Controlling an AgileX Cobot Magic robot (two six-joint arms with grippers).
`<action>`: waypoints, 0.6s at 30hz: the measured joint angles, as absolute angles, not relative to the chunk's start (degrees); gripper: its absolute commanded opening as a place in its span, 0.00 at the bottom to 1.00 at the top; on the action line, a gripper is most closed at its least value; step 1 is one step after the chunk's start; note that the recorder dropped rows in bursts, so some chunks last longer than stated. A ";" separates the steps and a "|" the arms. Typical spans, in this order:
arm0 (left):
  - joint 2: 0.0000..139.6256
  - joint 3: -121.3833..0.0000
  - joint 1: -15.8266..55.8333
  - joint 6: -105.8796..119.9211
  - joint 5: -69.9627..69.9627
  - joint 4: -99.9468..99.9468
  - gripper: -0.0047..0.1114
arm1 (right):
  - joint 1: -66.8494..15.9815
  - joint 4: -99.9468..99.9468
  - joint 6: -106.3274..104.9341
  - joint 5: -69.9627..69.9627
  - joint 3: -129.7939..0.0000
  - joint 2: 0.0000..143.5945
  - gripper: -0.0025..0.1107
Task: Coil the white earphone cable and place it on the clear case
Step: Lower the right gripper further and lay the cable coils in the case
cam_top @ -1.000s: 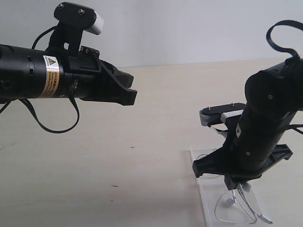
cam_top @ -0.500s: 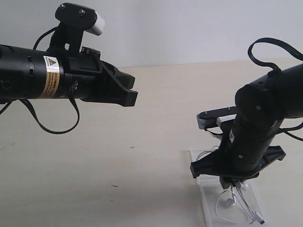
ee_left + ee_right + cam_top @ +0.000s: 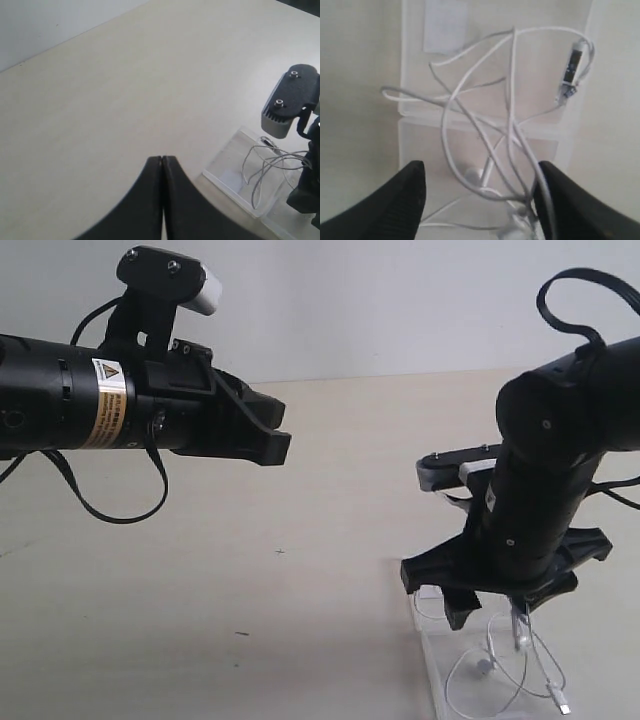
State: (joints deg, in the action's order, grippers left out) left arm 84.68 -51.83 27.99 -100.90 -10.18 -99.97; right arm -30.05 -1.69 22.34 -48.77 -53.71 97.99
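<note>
Exterior view: right end effector (image 3: 487,618) hovering open, gripping nothing, just above clear case (image 3: 432,670) lying on bench (image 3: 300,590). White earphone cable (image 3: 484,665) lying loosely looped on case. Left end effector (image 3: 272,445) hanging closed, empty, well apart.

Left wrist view: fingers pressing together; cable resting on case.

Right wrist view: strand running beside one finger. Judging straight lift best, avoiding snagging loops.

Counting: one cable, one case, two end effectors.

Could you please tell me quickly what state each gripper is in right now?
Left gripper: jaws shut, holding nothing.
Right gripper: jaws open over the white earphone cable lying on the clear case, not gripping it.
</note>
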 measured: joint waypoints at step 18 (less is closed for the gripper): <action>84.68 -51.83 27.99 -100.90 -10.18 -99.97 0.04 | -30.05 1.55 22.24 -62.53 -57.91 98.19 0.56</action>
State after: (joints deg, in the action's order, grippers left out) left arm 84.68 -51.83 27.99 -100.90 -10.18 -99.97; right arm -30.05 1.55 22.24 -62.53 -57.91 98.19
